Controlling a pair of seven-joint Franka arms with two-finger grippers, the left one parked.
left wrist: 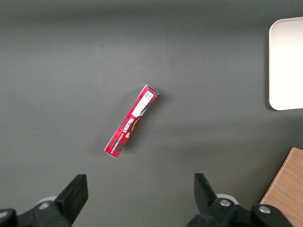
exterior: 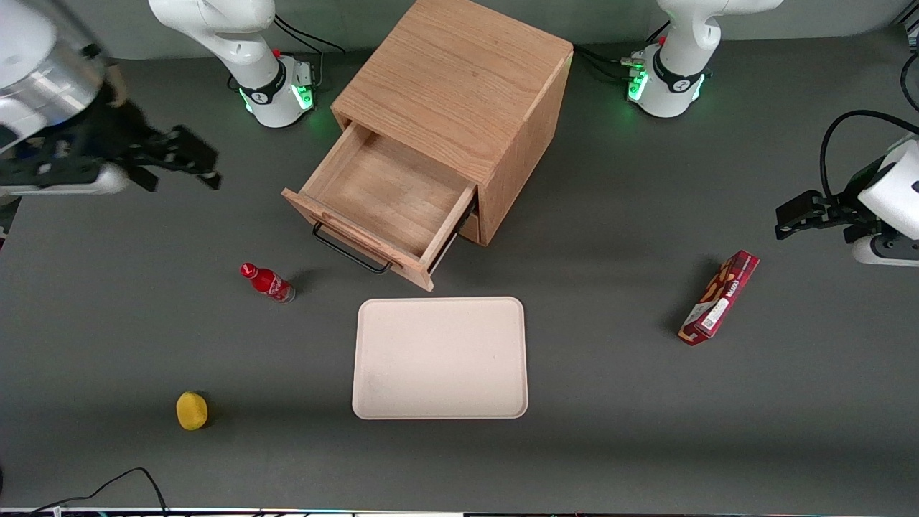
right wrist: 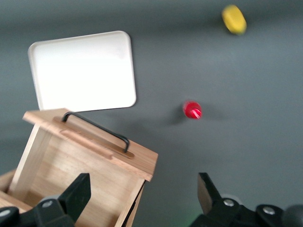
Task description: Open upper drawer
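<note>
So the upper drawer (exterior: 384, 205) stuck well out of the cabinet (exterior: 459, 93), its front edge close to the tray (exterior: 439, 357). The gripper (exterior: 188, 159) hung toward the working arm's end, jaws wide, holding nothing, well apart from the handle (exterior: 350, 251).

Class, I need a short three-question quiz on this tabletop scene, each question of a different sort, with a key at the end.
1. True or false: the upper drawer of the cabinet stands pulled out, its inside bare.
2. Multiple choice: which thing stands nearest the drawer's black handle? A) red bottle B) yellow object C) red box
3. Fill in: the gripper hangs with open fingers, away from the drawer, toward the working arm's end of the table, holding ____.

Key: 1 true. 2 A. 3 nothing. The tray lies nearer the front camera than the drawer, in front of it.
</note>
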